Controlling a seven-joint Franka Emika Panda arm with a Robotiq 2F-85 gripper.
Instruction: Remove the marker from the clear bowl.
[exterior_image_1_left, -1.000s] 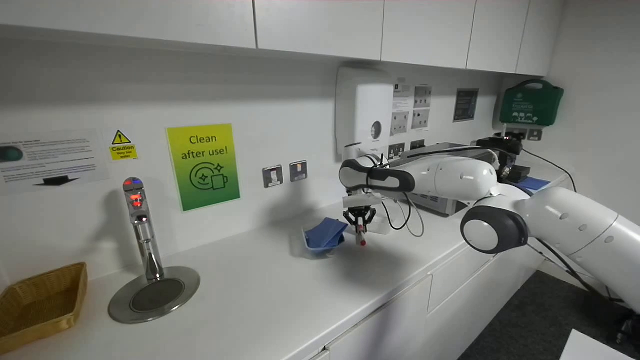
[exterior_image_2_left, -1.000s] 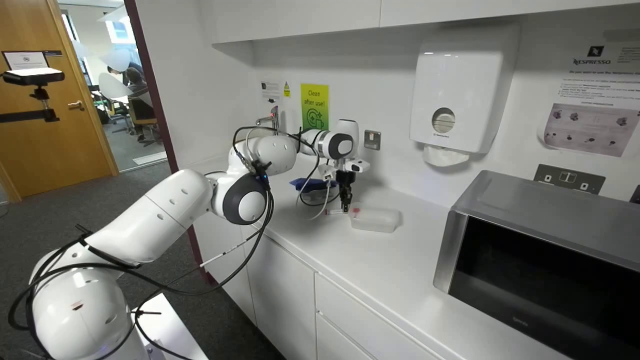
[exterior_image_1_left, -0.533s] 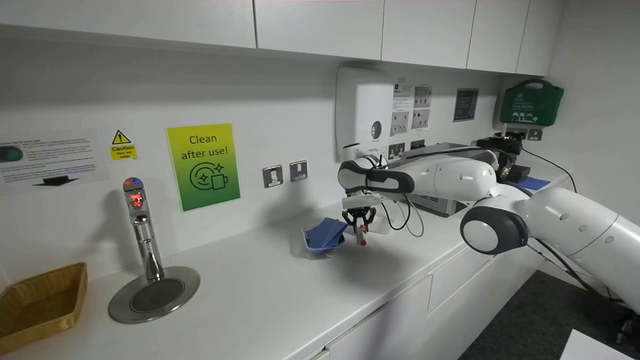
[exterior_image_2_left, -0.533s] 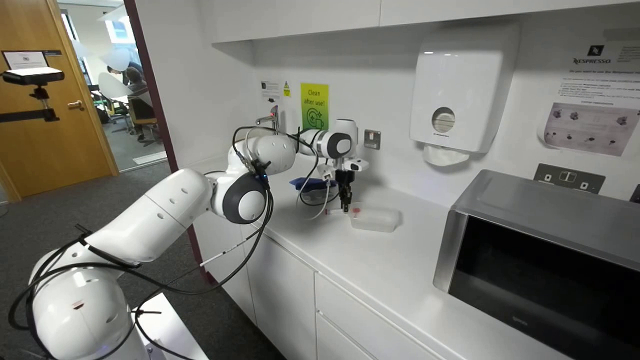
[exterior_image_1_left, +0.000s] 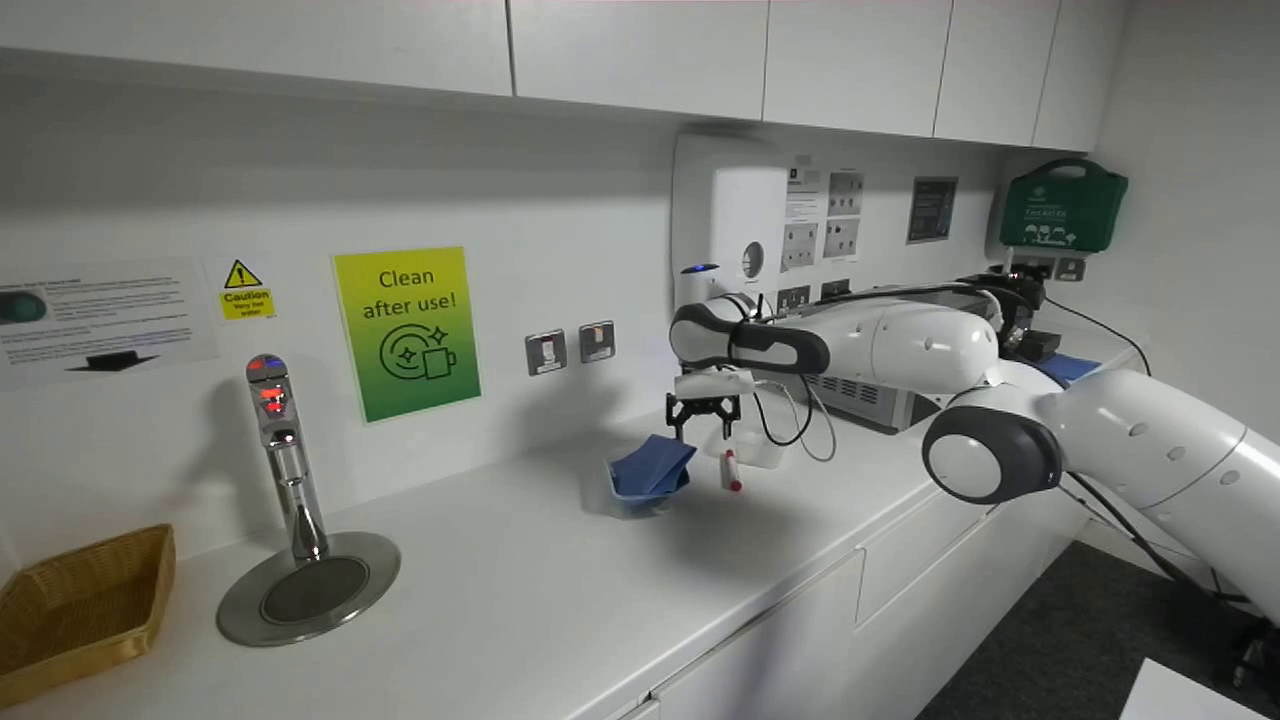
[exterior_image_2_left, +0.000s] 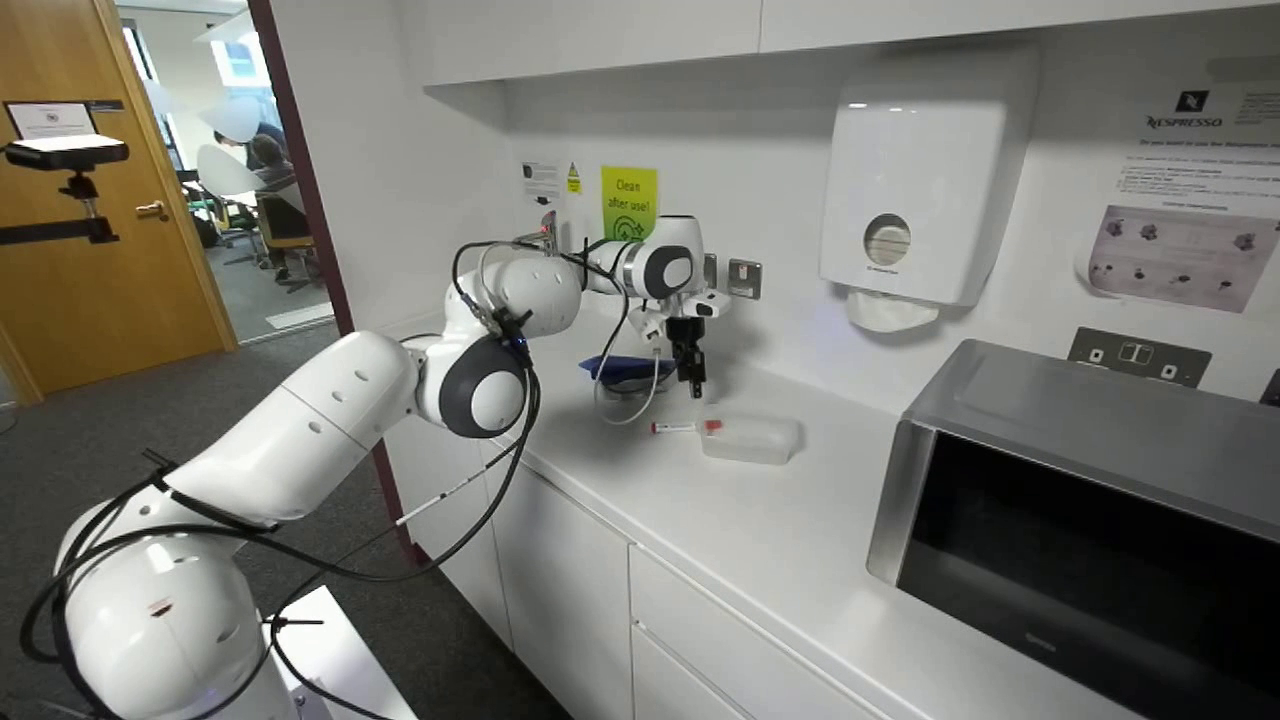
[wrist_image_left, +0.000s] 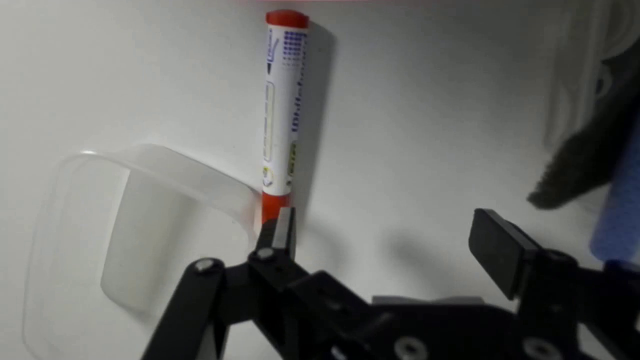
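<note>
1. Your pincer (wrist_image_left: 382, 225) hangs above the counter (exterior_image_1_left: 450, 600), low in the wrist view, with its fingers spread wide apart.
2. Your marker (wrist_image_left: 284, 105), white-barrelled with red ends, lies on the counter outside the clear bowl (wrist_image_left: 145, 235), at the top centre of the wrist view; a fingertip covers part of its lower red end.
3. You have that bowl, a boxy see-through plastic tub, at the lower left of the wrist view. Its corner sits just beside the marker's lower end; you cannot tell whether the two touch.
4. Near the centre of an exterior view, you can see a second clear container (exterior_image_1_left: 636, 508) with a folded blue cloth (exterior_image_1_left: 652, 465) in it, poking up past the rim.
5. Your wicker basket (exterior_image_1_left: 90, 610) stands at the lower left of an exterior view, well apart from the other containers.
6. You cannot see through the dark door of the microwave (exterior_image_2_left: 1080, 560), lower right in an exterior view.
</note>
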